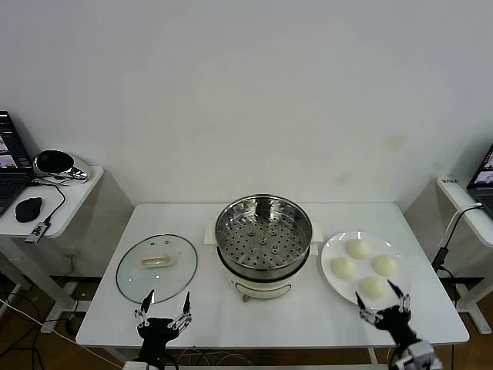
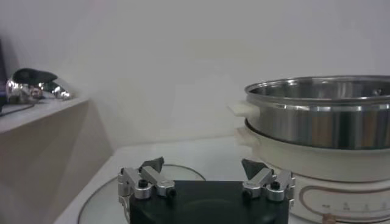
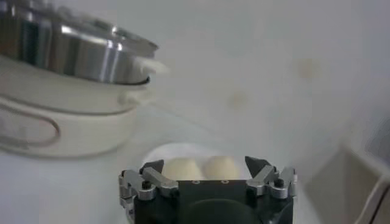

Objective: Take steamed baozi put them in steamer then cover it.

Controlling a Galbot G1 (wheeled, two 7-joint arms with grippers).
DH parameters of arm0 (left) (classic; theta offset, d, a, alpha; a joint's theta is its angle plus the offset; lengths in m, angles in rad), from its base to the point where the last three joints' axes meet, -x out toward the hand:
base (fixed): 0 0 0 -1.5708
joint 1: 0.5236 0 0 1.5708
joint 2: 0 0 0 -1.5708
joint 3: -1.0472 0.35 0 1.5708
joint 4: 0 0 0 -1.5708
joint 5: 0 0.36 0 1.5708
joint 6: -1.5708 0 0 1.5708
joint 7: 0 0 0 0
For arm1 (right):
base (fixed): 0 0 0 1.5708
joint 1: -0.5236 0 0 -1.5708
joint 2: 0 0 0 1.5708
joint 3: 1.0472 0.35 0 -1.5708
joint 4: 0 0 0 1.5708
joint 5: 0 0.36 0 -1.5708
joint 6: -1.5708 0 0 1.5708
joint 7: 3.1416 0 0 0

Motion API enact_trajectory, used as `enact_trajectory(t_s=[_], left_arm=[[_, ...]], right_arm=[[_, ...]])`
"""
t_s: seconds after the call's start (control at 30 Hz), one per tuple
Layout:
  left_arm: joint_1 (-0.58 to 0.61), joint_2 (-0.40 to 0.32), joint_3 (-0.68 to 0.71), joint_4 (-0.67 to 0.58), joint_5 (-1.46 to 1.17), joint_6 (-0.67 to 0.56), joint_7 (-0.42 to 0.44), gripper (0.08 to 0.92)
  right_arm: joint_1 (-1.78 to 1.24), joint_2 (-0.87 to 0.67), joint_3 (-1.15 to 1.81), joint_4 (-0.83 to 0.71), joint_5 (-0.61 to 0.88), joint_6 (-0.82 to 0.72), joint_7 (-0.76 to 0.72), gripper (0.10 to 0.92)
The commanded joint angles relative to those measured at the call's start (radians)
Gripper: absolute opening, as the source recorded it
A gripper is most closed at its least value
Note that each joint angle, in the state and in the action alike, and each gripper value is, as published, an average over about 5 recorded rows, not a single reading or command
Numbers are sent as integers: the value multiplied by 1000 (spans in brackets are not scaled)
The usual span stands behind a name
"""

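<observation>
**Operator:** Report gripper status and item locations.

**Technician:** The right gripper [image 1: 383, 303] sits at the lower right of the head view, fingers spread apart and holding nothing. It overlaps the near rim of the white plate [image 1: 331, 285]. The left gripper [image 1: 163, 307] sits at the lower left, fingers also apart and empty, just at the near edge of the glass cover [image 1: 156, 267]. Four steamed baozi [image 1: 357, 248] lie on the plate at centre right. The steamer [image 1: 263, 243] stands at centre frame, uncovered, its perforated tray bare.

**Operator:** Which arm is placed for the first pick?

**Technician:** The right one. The baozi lie directly beyond its fingers, up-frame from the gripper; the nearest bun is touching or almost touching its fingertips in the head view. In the right wrist view two buns [image 3: 201, 167] show between the spread fingers of the gripper [image 3: 206, 168], so the approach line appears already centred. The buns are round, so no long axis governs finger orientation.

**Operator:** And the transfer direction?

**Technician:** The steamer lies to the left of the plate in frame, just beside it. The carry therefore runs leftward and over the pot rim.

**Operator:** Cover handling?

**Technician:** Assign it to the left arm. The cover's oblong handle [image 1: 156, 260] runs roughly left-right across frame, up-frame from the left gripper. No loading step is yet done.
</observation>
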Motion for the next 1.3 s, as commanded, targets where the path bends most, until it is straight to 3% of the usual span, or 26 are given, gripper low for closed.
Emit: enact_trajectory(t_s=[0.03,0.3,0.63,0.93,1.3], left_arm=[[-10,16,-11,5,74,-3,25,823],[-10,12,-15,11,72,-2,18,823],[-5,20,-37,19,61,0,11,823],[-8,24,-49,20,58,14,11,823],[-1,26,-62,15,60,13,14,823]], right_arm=[[278,-310,-27,-111,-201,-66,-245,823],[707,-451,-383,-362,-239,-68,-579,823],[1208,-347,-879,-686,-258,28,-837,823],[1365,-209,-1110,-884,-268,87,-890,823],[1403,-77,-1125,-1049,-353,143,-893,823]])
